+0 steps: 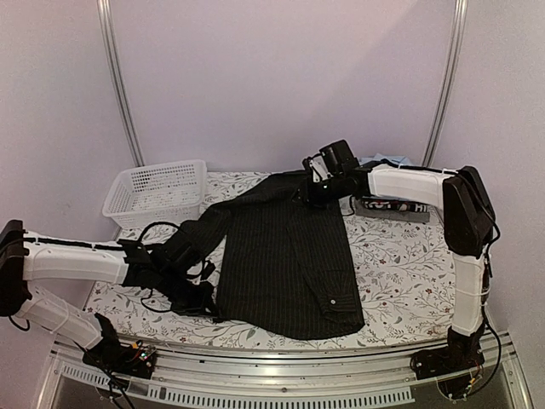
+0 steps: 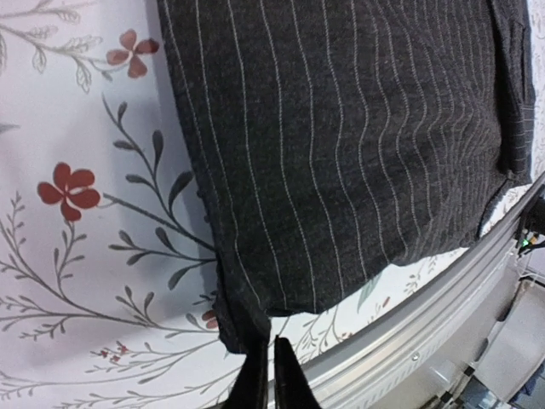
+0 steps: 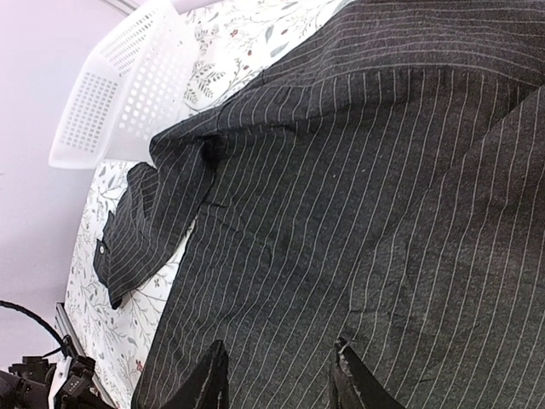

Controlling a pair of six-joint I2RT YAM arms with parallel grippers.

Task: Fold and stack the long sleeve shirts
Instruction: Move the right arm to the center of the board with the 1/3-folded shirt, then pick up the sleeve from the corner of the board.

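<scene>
Black shirt (image 1: 289,256), woven cloth with fine pale pinstripes: is lying flat across the middle of the top view, collar end toward the upper edge and hem toward the lower edge, its body forming a rough rectangle and rippling slightly along the stripes. One sleeve (image 1: 192,237) is trailing toward the left of the frame as a crumpled, tapering band. A cuff (image 1: 335,298) with a small white button is resting on the lower right of the body. Light blue shirt (image 1: 387,159): is showing only as a small pale bunch at the upper right, behind the right arm. Left gripper (image 2: 271,377): its two dark fingers are pressing together on the lower left hem corner, the cloth running in between them at the bottom of the left wrist view. Right gripper (image 3: 279,375): is sitting over the upper part of the shirt near the collar, fingers spread with striped cloth showing between them, grasping nothing; whether they are touching the cloth cannot be told. Table covering (image 1: 400,256): smooth white sheet printed with grey leafy sprigs and small red flowers, is lying under everything. Basket (image 1: 153,204): white plastic, rectangular, with perforated mesh walls, is sitting at the upper left near the sleeve. Rail (image 1: 281,362): ribbed pale metal, is running along the lower edge just beside the hem.
</scene>
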